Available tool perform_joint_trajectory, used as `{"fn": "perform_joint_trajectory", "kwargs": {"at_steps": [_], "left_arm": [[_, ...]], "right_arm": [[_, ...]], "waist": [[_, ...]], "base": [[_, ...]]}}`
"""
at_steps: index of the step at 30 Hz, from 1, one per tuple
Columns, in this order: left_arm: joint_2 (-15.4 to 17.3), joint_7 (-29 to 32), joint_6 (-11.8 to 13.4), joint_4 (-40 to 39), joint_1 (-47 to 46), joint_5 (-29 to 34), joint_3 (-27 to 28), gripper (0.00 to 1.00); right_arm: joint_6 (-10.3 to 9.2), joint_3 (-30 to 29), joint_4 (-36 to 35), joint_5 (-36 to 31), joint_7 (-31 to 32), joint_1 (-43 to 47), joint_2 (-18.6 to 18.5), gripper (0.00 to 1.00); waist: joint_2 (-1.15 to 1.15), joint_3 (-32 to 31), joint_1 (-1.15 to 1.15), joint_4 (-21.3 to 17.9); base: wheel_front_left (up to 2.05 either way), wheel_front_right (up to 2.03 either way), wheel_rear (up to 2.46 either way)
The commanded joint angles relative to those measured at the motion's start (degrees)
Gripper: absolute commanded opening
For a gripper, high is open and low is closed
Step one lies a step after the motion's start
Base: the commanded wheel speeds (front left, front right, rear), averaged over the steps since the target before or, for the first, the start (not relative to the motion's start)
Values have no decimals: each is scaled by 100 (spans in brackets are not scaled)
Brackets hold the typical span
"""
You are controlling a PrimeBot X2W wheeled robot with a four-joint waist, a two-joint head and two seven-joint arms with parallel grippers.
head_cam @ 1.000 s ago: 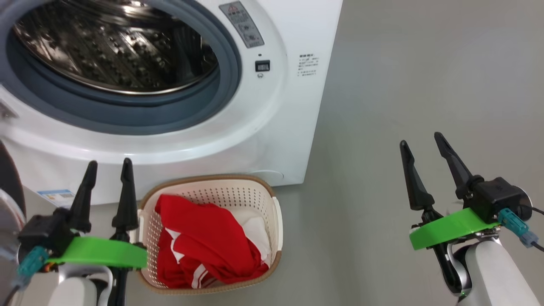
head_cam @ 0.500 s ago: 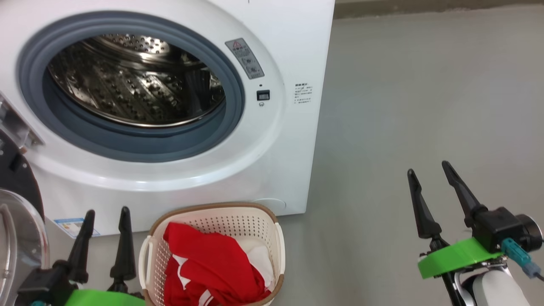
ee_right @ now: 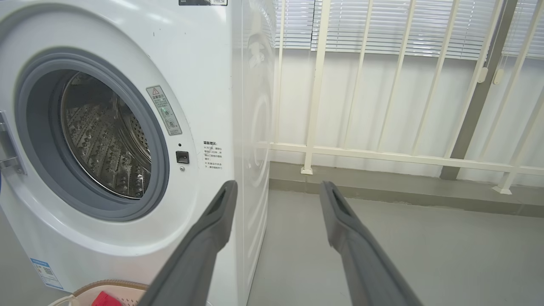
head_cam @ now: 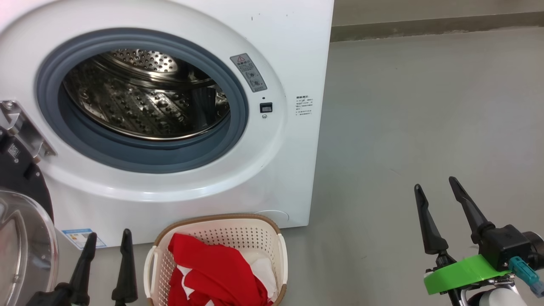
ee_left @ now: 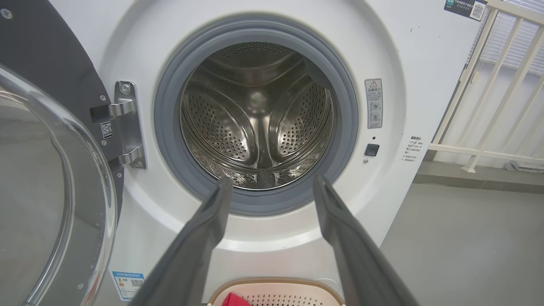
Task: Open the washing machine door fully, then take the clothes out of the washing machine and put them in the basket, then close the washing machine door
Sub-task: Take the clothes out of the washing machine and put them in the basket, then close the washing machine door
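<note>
The white washing machine (head_cam: 293,51) stands open, its steel drum (head_cam: 144,102) bare inside the grey rubber ring. The washing machine door (head_cam: 23,238) hangs swung out at the far left, glass bowl and black rim showing, also in the left wrist view (ee_left: 46,191). On the floor in front sits the basket (head_cam: 221,225) holding the red and white clothes (head_cam: 212,272). My left gripper (head_cam: 108,238) is open just left of the basket, holding nothing. My right gripper (head_cam: 435,182) is open over bare floor to the right, holding nothing.
Grey floor (head_cam: 425,106) stretches to the right of the machine. A cream railing (ee_right: 382,153) and white blinds stand behind it, right of the machine's side panel. A blue label (head_cam: 80,236) sits low on the machine front.
The head camera has tilted up, so machine, basket and both grippers sit lower in the picture. The clothes lie unmoved in the basket and both grippers stay open.
</note>
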Motion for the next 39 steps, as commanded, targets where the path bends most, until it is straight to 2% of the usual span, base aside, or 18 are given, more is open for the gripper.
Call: {"fn": "perform_joint_trajectory", "kwargs": {"at_steps": [1,11,27,39], "left_arm": [[79,-19,48,-178,-83,-5,165,100],[115,-15,94,-224,-84,49,84,100],[180,-4,69,-390,-69,-61,-23,100],[281,53,38,-400,-148,-102,-140,100]], "right_arm": [[36,112,-168,-68,-36,-21,-21,100],[36,158,-128,-52,-36,2,-21,100],[36,146,-48,-11,-36,-23,-21,100],[36,165,-23,37,-36,-111,-21,100]], "waist": [[0,0,0,6],[0,10,0,-29],[0,87,0,-54],[0,210,0,1]], "base": [[0,0,0],[-34,34,0],[-138,138,0],[-18,18,0]]}}
